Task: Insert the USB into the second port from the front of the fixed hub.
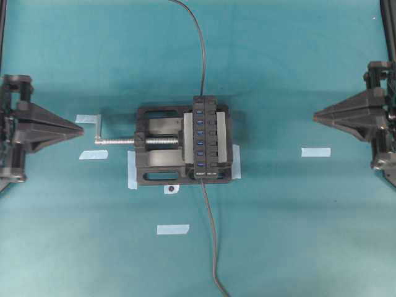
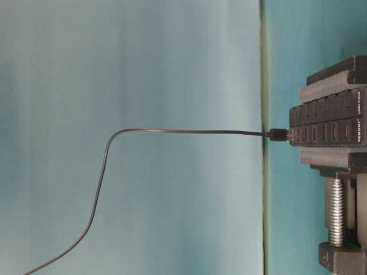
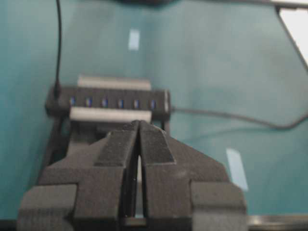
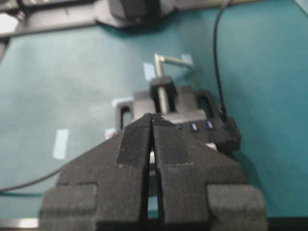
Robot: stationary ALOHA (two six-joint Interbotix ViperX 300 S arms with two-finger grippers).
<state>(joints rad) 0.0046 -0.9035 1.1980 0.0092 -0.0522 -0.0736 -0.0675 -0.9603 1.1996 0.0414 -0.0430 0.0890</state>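
The fixed hub (image 1: 206,136) is a long black bar clamped in a vise at the table's middle. The USB (image 2: 279,135) stands upright in a socket at the hub's far end. Its thin cable (image 1: 199,43) rises away towards the back. Several blue sockets (image 3: 111,102) show in a row along the rest of the bar. My left gripper (image 1: 80,129) is shut and empty, well left of the vise. My right gripper (image 1: 315,115) is shut and empty, far to the right. In both wrist views the fingertips (image 3: 139,124) (image 4: 151,115) meet with nothing between them.
The black vise (image 1: 154,167) has a silver screw and crank (image 1: 114,140) sticking out leftwards. The hub's own lead (image 1: 213,247) runs from its near end to the front edge. Pale tape strips (image 1: 315,152) (image 1: 172,229) (image 1: 86,119) lie on the teal cloth.
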